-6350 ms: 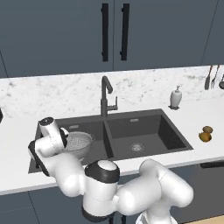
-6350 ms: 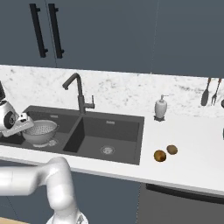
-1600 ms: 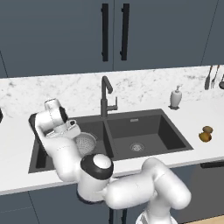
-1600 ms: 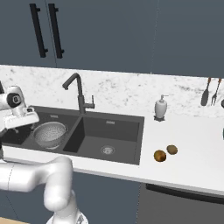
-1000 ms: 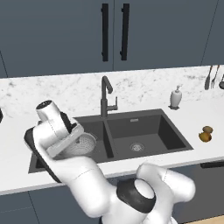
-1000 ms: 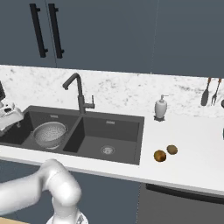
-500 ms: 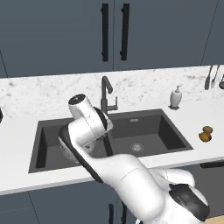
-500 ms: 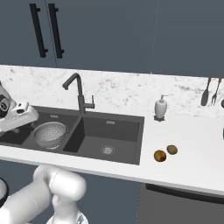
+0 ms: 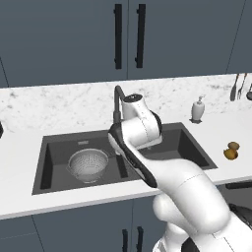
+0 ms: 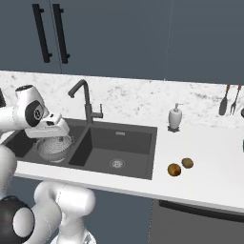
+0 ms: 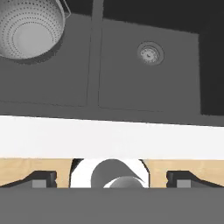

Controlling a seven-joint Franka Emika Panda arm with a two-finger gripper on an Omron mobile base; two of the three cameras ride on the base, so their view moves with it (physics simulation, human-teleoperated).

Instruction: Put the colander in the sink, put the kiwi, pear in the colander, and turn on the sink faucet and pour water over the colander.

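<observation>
One step of the task looks done: your colander (image 9: 88, 165) sits in the left basin of the sink (image 9: 54, 147), at centre left of the left base view and upper left of the hand view, and it holds nothing yet. You still have both fruits to fetch. The kiwi (image 10: 187, 163) and the pear (image 10: 174, 170) lie just beside each other on the worktop (image 10: 209, 157), right of the sink, at centre right of the right base view. After that comes the faucet (image 10: 85, 102); no water runs from it.

Your gripper (image 11: 112, 179) is wide open and holds nothing; its tips stand far apart at the bottom of the hand view, looking down over both basins.

Other things you should mind: a white soap dispenser (image 10: 175, 117) stands behind the sink's right end, well back from the fruit, and utensils (image 10: 228, 99) hang on the wall at upper right. The faucet rises behind the divider between the basins, so I judge it is the main thing to clear as you swing right toward the fruit.
</observation>
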